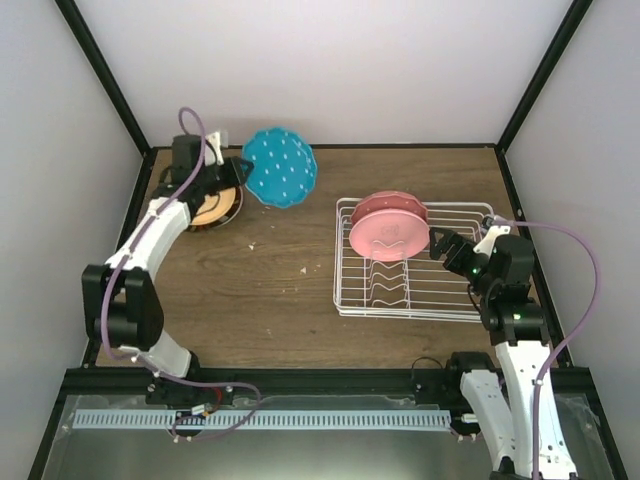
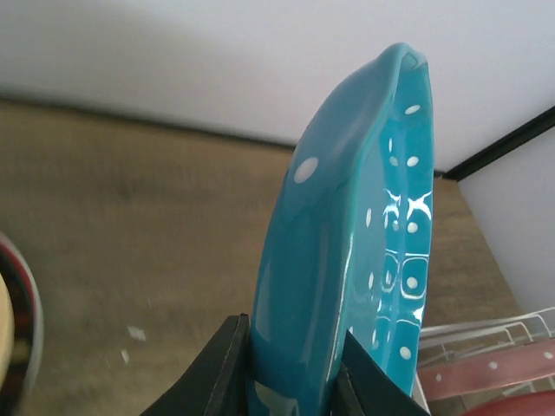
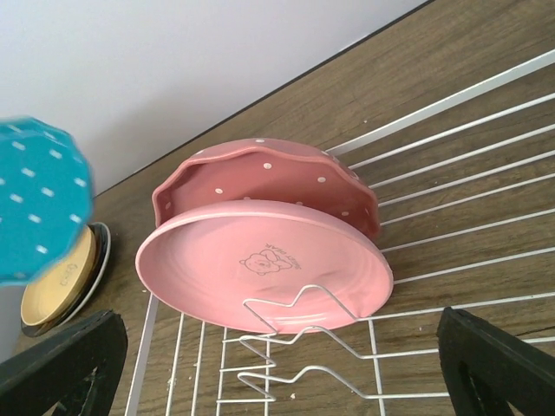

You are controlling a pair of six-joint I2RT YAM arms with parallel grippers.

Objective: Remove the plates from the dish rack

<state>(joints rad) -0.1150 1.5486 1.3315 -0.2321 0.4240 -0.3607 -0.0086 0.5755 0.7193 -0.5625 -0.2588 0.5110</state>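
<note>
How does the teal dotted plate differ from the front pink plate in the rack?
The teal dotted plate is teal with white dots; the front pink plate is plain pink with a small print at its centre. The teal one's rim is wavy, the pink one's smooth. The left gripper holds the teal one clear of the dish rack; the pink one leans in it. Both are round.

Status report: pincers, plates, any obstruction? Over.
Left pincer shut on teal dotted plate, held on edge. Right pincer open, facing two pink plates in dish rack. Nothing seen blocking them.
</note>
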